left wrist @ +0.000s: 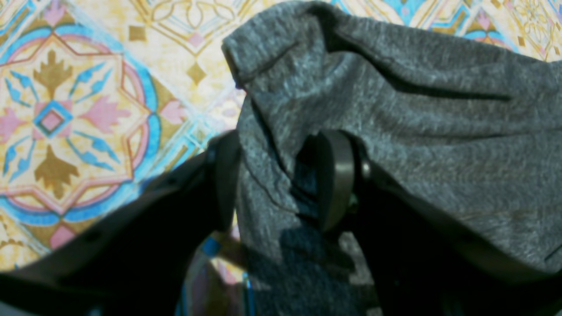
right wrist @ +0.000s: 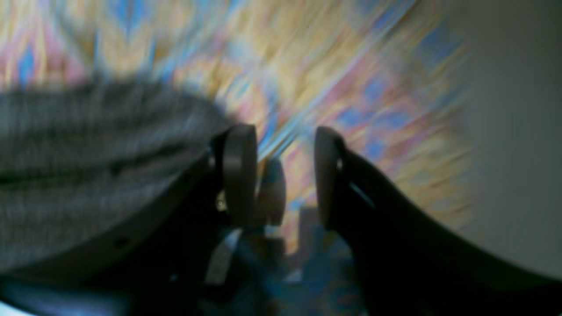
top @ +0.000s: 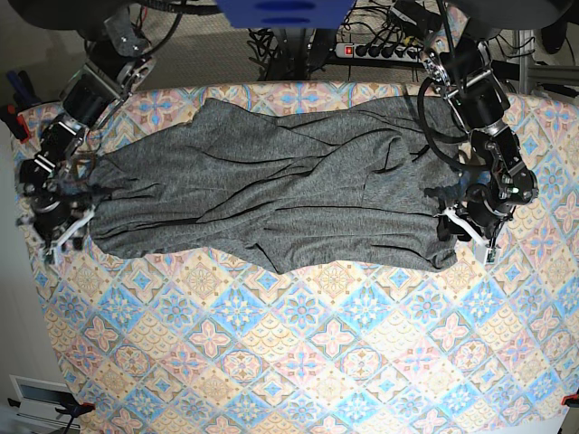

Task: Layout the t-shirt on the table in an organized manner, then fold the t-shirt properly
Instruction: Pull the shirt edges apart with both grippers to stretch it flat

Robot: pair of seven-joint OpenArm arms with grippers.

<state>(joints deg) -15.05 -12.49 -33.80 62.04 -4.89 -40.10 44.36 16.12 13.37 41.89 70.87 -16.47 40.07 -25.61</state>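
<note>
The dark grey t-shirt [top: 271, 190] lies stretched sideways across the far half of the patterned table [top: 298, 362], wrinkled, with long folds running along it. At the shirt's right end is my left gripper [top: 466, 231]. In the left wrist view that gripper [left wrist: 281, 180] is open, with a band of the t-shirt [left wrist: 417, 109] lying loosely between its fingers over the table [left wrist: 66, 118]. My right gripper [top: 59, 231] is at the shirt's left end. The blurred right wrist view shows it [right wrist: 285, 175] open and empty, with the t-shirt [right wrist: 88, 153] to its left.
A power strip [top: 389, 50] and cables lie behind the table's far edge. The table's left edge runs close to the right gripper, and a grey surface [right wrist: 513, 131] shows beyond it. Patterned tabletop [top: 298, 362] extends in front of the shirt.
</note>
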